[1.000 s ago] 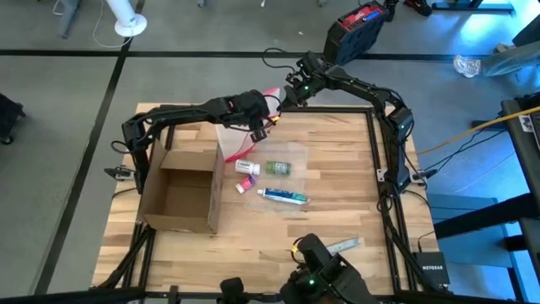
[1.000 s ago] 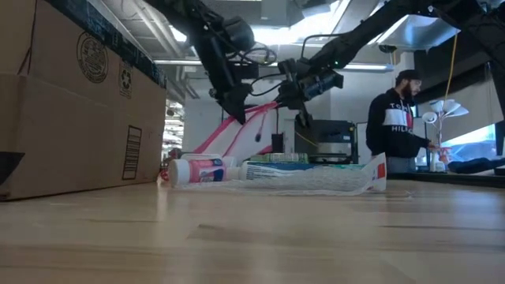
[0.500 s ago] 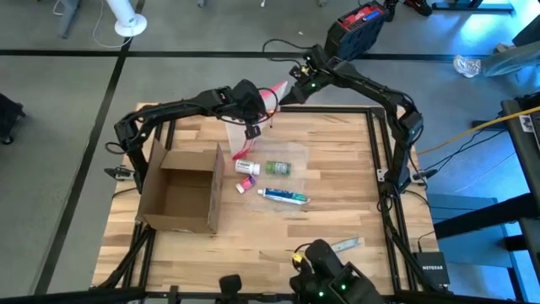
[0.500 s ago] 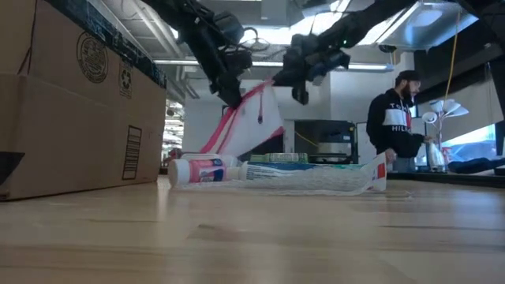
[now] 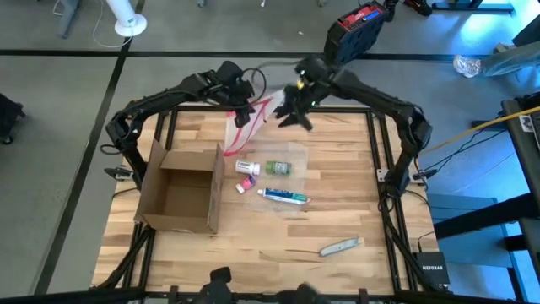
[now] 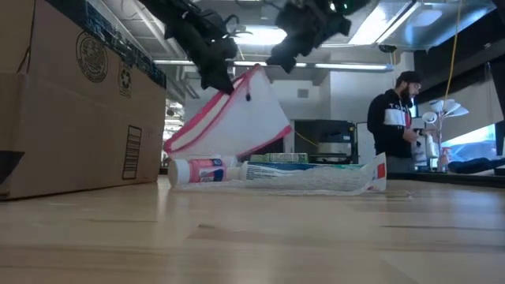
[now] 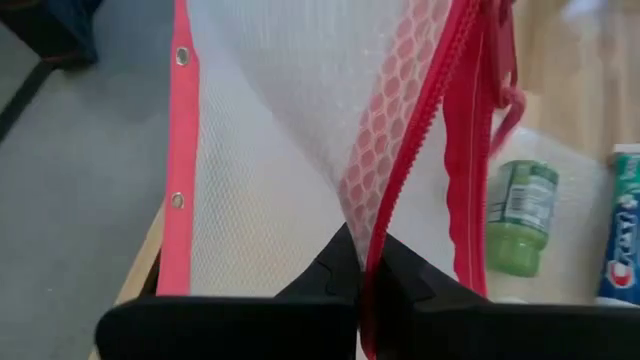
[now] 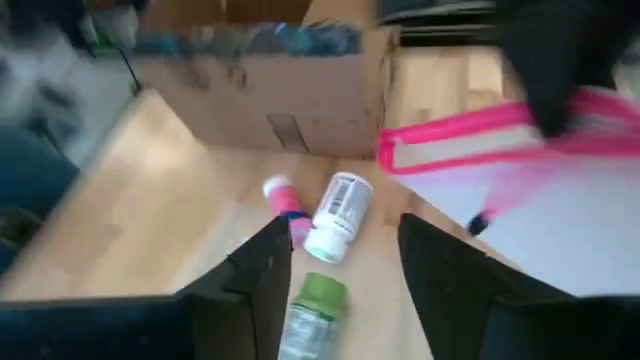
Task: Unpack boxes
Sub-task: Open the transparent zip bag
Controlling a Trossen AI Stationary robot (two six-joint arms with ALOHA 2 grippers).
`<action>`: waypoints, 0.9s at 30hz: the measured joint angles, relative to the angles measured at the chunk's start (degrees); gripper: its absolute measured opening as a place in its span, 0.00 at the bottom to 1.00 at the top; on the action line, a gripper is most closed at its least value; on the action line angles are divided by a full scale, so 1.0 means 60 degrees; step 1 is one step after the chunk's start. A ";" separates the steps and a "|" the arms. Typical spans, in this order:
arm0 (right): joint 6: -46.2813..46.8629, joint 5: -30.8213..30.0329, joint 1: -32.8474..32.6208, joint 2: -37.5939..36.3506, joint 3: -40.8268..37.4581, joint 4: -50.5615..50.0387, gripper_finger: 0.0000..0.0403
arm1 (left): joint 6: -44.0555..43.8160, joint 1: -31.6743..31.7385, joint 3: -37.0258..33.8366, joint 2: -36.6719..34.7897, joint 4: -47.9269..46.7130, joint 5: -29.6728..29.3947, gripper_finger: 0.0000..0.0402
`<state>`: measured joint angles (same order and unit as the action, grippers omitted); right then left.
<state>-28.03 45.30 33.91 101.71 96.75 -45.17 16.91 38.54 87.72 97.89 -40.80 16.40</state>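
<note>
Since earlier: right gripper (image 5: 291,111) released the pouch (image 5: 250,120), fingers apart. Left gripper (image 5: 245,112), clamped on pouch, nearer cardboard box (image 5: 181,194).

Pouch (image 5: 251,123) hangs over far table edge; box (image 5: 181,191) blocks left side; toothpaste (image 5: 283,196), bottles (image 5: 278,169) crowd centre.

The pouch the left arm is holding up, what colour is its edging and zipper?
Pink-red around a clear pouch; the left wrist view shows it best.
</note>
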 joint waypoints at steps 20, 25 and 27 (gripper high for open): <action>-0.1154 -0.4697 -0.2312 0.0361 -0.0018 0.1426 0.43 | 0.0502 -0.0271 0.0612 0.0616 -0.2035 0.1931 0.00; -0.1183 -0.5780 -0.2521 0.0403 -0.0015 0.1603 0.43 | 0.0808 -0.0514 0.0616 0.0616 -0.2286 0.2000 0.00; -0.1192 -0.5894 -0.2596 0.0404 -0.0015 0.1658 0.43 | 0.0971 -0.0568 0.0616 0.0642 -0.2457 0.2000 0.00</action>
<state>-35.19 9.93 18.33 104.14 96.66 -35.22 22.73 35.13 91.42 101.74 -55.54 28.40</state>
